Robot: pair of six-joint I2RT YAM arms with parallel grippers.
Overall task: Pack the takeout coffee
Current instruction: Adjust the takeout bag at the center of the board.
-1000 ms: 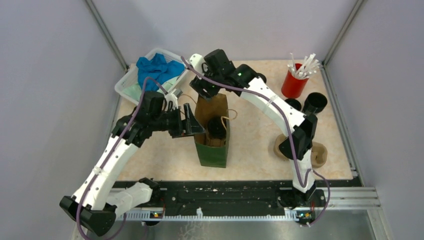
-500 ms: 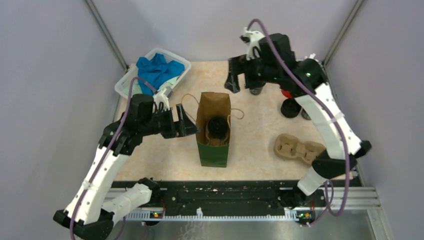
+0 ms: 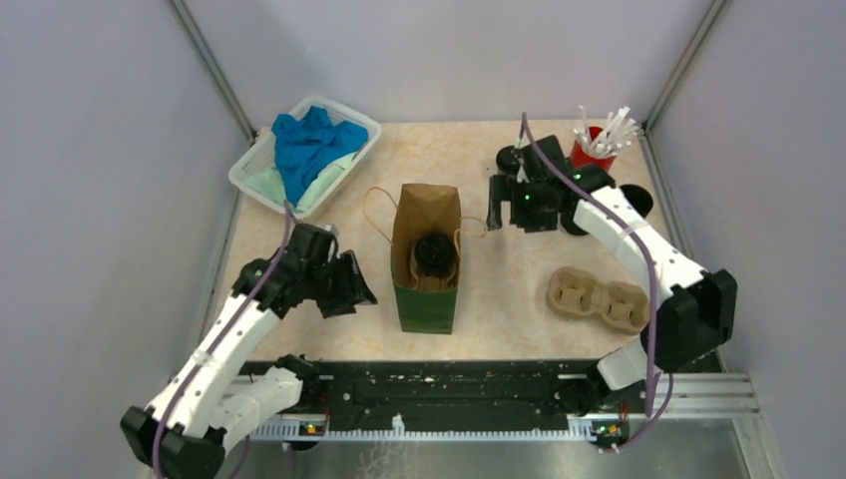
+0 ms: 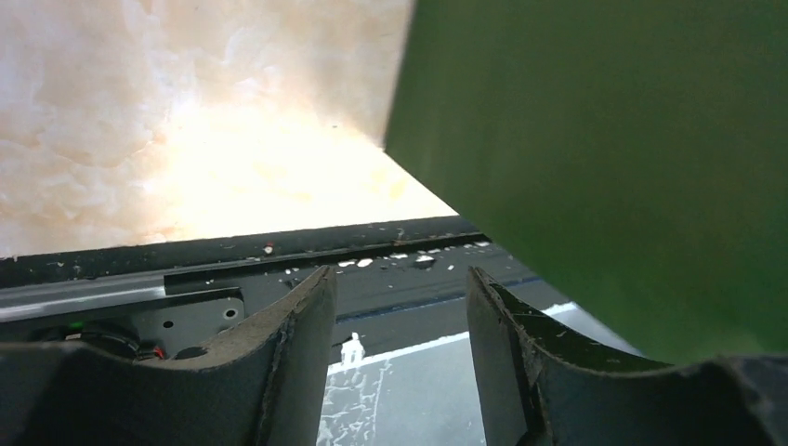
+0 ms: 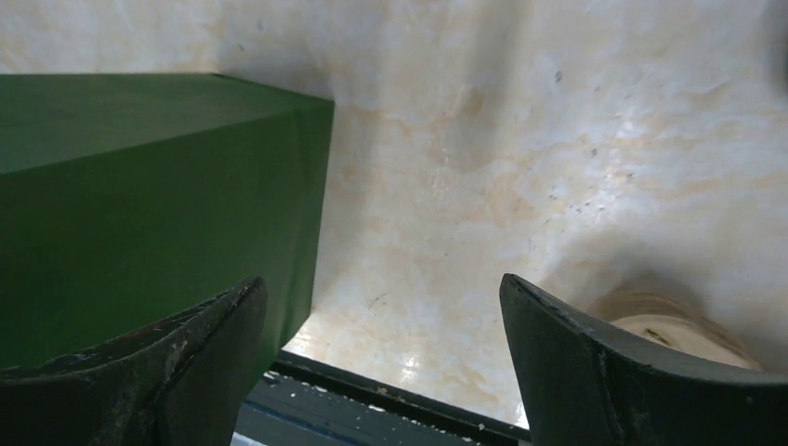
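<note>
Found one small black disposable cup with a round black lid [image 3: 434, 251] inside the open brown paper bag with green outer walls [image 3: 426, 304], at the centre of the marbled beige tabletop [image 3: 504, 284]. Saw it standing upright, lid facing up, long axis vertical. Noted a second such cup [image 3: 511, 158] on the tabletop at 1 o'clock from the bag, apart from it, also upright.

Located the left gripper [image 3: 349, 289] [image 4: 400, 279] at 8 o'clock from the bag, just beside its green wall [image 4: 604, 167], fingers partly spread with nothing between them. Located the right gripper [image 3: 502, 212] [image 5: 381, 288] at 2 o'clock from the bag, fingers spread wide, holding nothing.

Also noted a tall red cup of white sticks [image 3: 587, 165] at 2 o'clock, a tan pulp two-cup carrier [image 3: 599, 299] at 4 o'clock, and a white slatted basket [image 3: 346, 114] holding a blue cloth [image 3: 304, 145] at 11 o'clock.
</note>
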